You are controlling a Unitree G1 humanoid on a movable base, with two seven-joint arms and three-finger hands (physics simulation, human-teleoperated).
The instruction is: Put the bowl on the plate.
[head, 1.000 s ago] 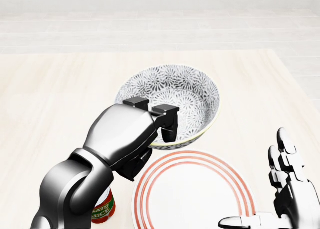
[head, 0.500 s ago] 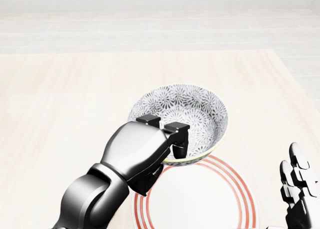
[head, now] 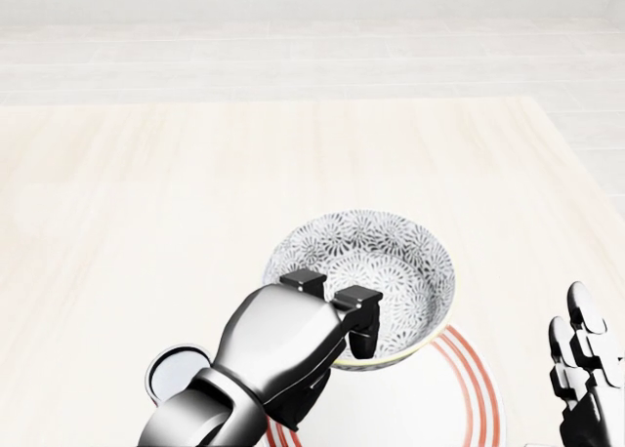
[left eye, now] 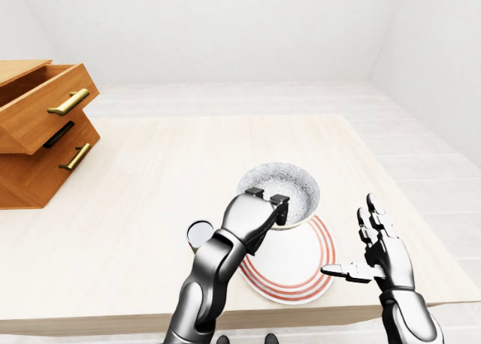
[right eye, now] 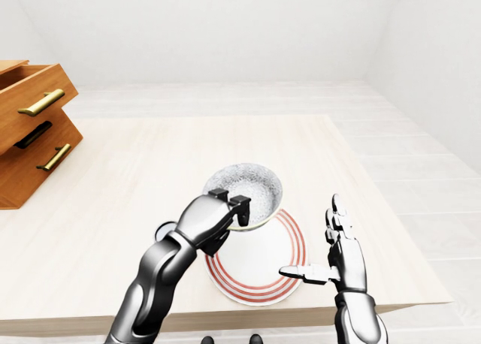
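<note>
**Your two arms from the head cameras.**
Your left arm (left eye: 204,278) rises from the bottom edge of the left-eye view, bent at the elbow, with the forearm angled up and to the right. The left hand (head: 293,345) is closed with its back turned upward, and its fingers (head: 361,325) hook over the lower rim of the bowl (head: 391,262) and pinch it. Your right hand (left eye: 379,248) stands apart at the right of the view, upright and spread. Its fingers are straight and point up, its thumb (left eye: 342,270) stretches level toward the left, and it grips nothing.
</note>
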